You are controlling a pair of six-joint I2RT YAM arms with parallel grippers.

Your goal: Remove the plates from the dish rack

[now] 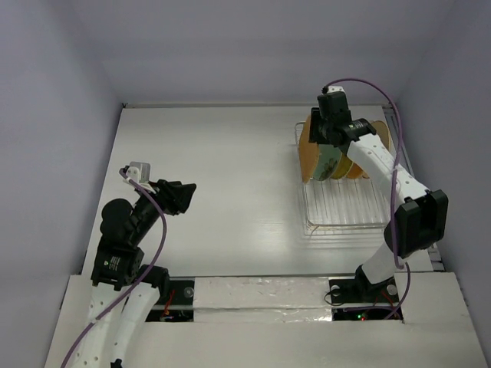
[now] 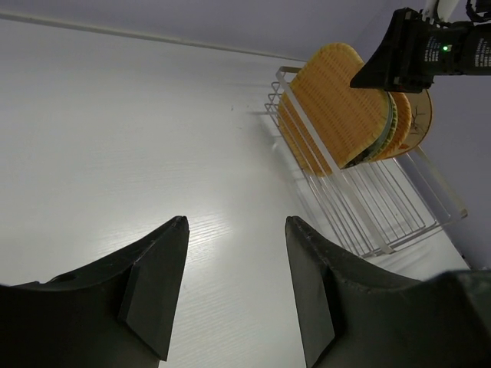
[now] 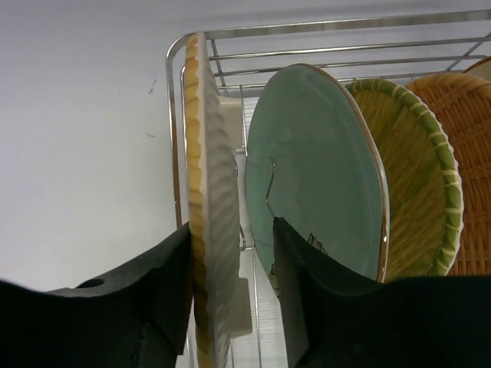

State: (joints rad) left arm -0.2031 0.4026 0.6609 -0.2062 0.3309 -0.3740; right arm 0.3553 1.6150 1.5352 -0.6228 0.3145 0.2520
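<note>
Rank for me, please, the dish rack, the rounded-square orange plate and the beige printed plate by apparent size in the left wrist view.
1. dish rack
2. rounded-square orange plate
3. beige printed plate, though only its edge shows, so its real size is unsure.

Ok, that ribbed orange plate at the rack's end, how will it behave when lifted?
Probably stiff and breakable: the ribbed orange plate looks like glazed ceramic. Gripped at just the rim that the right end effector straddles, it may swing or slip.
</note>
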